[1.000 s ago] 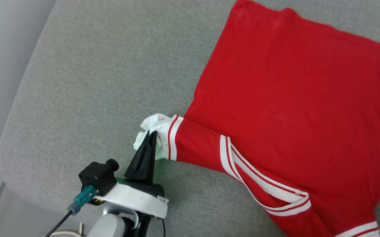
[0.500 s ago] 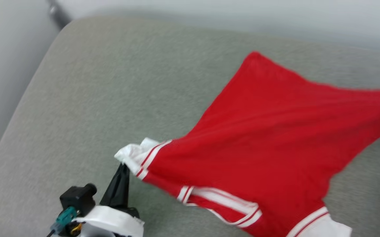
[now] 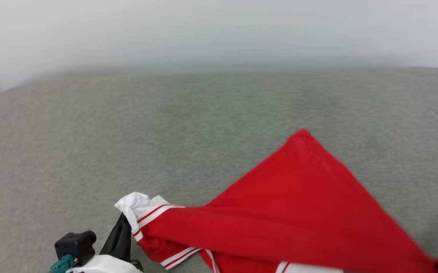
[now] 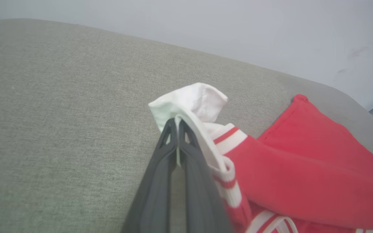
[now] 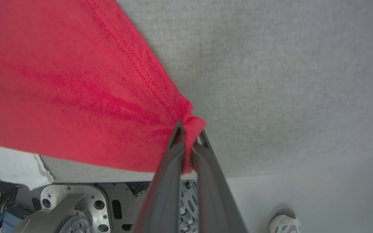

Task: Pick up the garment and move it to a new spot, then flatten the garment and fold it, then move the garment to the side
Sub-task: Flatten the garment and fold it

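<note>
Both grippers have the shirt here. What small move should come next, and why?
Probably open the right gripper to let go and grip the cloth anew: the left gripper pinches the white sleeve, the right gripper the red hem corner, while the garment sags onto the grey cushion.

Bright, flat light everywhere, no glare. Head view is smeared by motion blur, the garment (image 3: pixel 298 212) soft-edged, the wall (image 3: pixel 219 30) hazy. Wrist views come in sharper, the grey upholstery (image 4: pixel 60 113) crisp, just a faint shadow under the red cloth.

Grey fabric surface (image 3: pixel 128 132), pale wall (image 3: pixel 219 30) behind, pale floor (image 5: pixel 303 200)
</note>
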You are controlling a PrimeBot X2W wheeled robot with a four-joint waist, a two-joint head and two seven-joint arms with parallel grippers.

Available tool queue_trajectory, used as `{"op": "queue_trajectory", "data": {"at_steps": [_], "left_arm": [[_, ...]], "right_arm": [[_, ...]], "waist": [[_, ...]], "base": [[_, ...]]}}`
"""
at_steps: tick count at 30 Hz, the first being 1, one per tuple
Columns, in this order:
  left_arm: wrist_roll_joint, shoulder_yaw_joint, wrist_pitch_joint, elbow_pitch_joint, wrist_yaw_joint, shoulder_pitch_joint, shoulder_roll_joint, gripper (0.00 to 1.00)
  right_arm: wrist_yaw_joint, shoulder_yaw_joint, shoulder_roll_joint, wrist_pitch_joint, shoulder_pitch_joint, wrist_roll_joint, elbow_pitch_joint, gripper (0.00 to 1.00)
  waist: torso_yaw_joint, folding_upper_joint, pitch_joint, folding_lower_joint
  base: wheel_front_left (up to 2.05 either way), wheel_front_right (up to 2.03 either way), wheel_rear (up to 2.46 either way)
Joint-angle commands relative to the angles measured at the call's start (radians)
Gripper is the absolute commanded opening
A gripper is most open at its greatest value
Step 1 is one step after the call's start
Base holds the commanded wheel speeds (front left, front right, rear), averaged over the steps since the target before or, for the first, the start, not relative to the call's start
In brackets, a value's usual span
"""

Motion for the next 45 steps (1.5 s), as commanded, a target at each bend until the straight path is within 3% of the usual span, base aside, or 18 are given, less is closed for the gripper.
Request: {"op": "queue_trajectory", "data": {"at_steps": [1,7,9,10,11,12,15,20,24,27,31,39,45], "left_arm": [[-0.001,0.003,0.0,-0.003,0.005,0.009,0.002,0.0],[-0.009,0.006,0.017,-0.008,0.018,0.037,0.012,0.0],[-0.009,0.009,0.019,-0.015,0.02,0.038,0.017,0.0],[-0.009,0.009,0.022,-0.018,0.023,0.038,0.019,0.0],[-0.01,0.011,0.023,-0.022,0.026,0.039,0.022,0.0],[-0.009,0.012,0.029,-0.031,0.028,0.037,0.027,0.0],[-0.008,0.012,0.032,-0.038,0.033,0.031,0.029,0.0],[-0.004,0.008,0.021,-0.051,0.032,0.008,0.024,0.0],[0.004,-0.007,0.018,-0.06,0.022,-0.013,0.019,0.0],[0.009,-0.014,0.014,-0.069,0.019,-0.038,0.019,0.0],[0.018,-0.026,0.009,-0.081,0.01,-0.075,0.015,0.0],[0.034,-0.05,-0.01,-0.08,-0.007,-0.142,0.002,0.0],[0.037,-0.066,-0.024,-0.077,-0.018,-0.182,-0.013,0.0]], "right_arm": [[-0.001,0.005,0.006,-0.001,0.026,-0.005,-0.012,0.0],[-0.001,0.01,0.107,0.007,0.208,0.016,-0.033,0.0],[-0.001,0.009,0.135,-0.011,0.229,0.027,-0.039,0.42],[-0.001,0.011,0.138,-0.025,0.234,0.025,-0.044,1.0],[-0.001,0.014,0.138,-0.047,0.235,0.022,-0.051,1.0],[-0.001,0.008,0.134,-0.153,0.201,0.011,-0.07,1.0],[-0.001,0.004,0.132,-0.302,0.155,-0.012,-0.073,1.0],[-0.001,0.01,0.147,-0.552,0.031,-0.033,-0.021,1.0],[-0.001,0.039,0.14,-0.702,-0.076,-0.033,0.043,1.0],[-0.001,0.066,0.133,-0.741,-0.172,-0.023,0.095,1.0],[-0.001,0.122,0.11,-0.653,-0.297,0.003,0.17,1.0],[-0.001,0.245,0.047,-0.267,-0.505,0.06,0.209,1.0],[-0.001,0.295,0.057,-0.094,-0.565,0.054,0.25,1.0]], "waist": [[-0.047,0.0,-0.037,0.0001],[-0.094,0.0,-0.058,0.0001],[-0.103,0.0,-0.054,0.0001],[-0.106,0.0,-0.051,0.0001],[-0.109,0.0,-0.047,0.0001],[-0.113,0.0,-0.033,0.0001],[-0.111,0.0,-0.017,0.0001],[-0.095,0.0,0.013,0.0001],[-0.067,0.0,0.038,0.0001],[-0.042,0.0,0.07,0.0001],[-0.006,0.0,0.122,0.0001],[0.05,0.0,0.218,0.0001],[0.076,0.0,0.268,0.0001]], "base": [[0.0,0.0,0.0],[0.0,0.0,0.0],[0.0,0.0,0.0],[0.0,0.0,0.0],[0.0,0.0,0.0],[0.0,0.0,0.0],[0.0,0.0,0.0],[0.0,0.0,0.0],[0.0,0.0,0.0],[0.0,0.0,0.0],[0.0,0.0,0.0],[0.0,0.0,0.0],[0.0,0.0,0.0]]}}
